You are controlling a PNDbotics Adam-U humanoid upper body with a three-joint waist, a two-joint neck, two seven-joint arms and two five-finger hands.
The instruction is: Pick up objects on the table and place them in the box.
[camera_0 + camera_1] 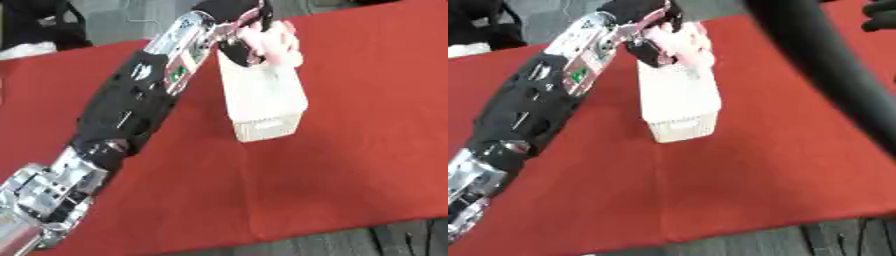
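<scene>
**A:** so where's the object at right now?

**B:** the left hand (241,27) has its fingers curled around a pale pink thing (278,44), held right over the far end of the white box (262,100) on the red table (350,150). My guess is it's up there so the thing drops straight in.

**A:** and the right hand?

**B:** just a dark arm (824,65) crossing the right eye view. Can't see that hand at all.

No text could be read; the left arm (131,107) bore a small green patch (no legible characters) beside the box (262,100).
</scene>
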